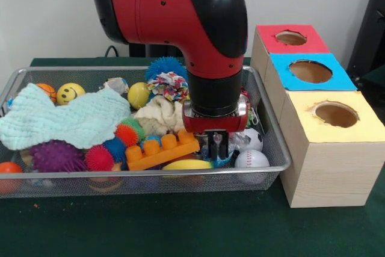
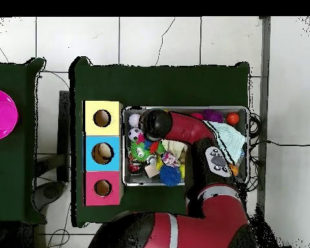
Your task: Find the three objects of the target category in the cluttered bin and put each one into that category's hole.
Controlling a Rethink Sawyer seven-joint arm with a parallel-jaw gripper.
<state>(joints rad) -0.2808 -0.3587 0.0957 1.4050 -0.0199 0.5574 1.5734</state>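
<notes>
The surface [image 1: 180, 227] is covered in dark green cloth, and two things rest directly on it: a wide, shallow wire-mesh bin [image 1: 283, 164] and, just beside the bin's end, a row of three pale wooden boxes. The boxes stand touching one another in a line, the yellow-topped box [image 1: 328, 170] nearest the front camera, the blue-topped box [image 1: 275, 91] in the middle and the red-topped box [image 1: 260, 49] farthest back, each with a round hole in its paper top. In the overhead view the green surface [image 2: 157, 81] shows bare past the bin [image 2: 183, 183] and the boxes.
</notes>
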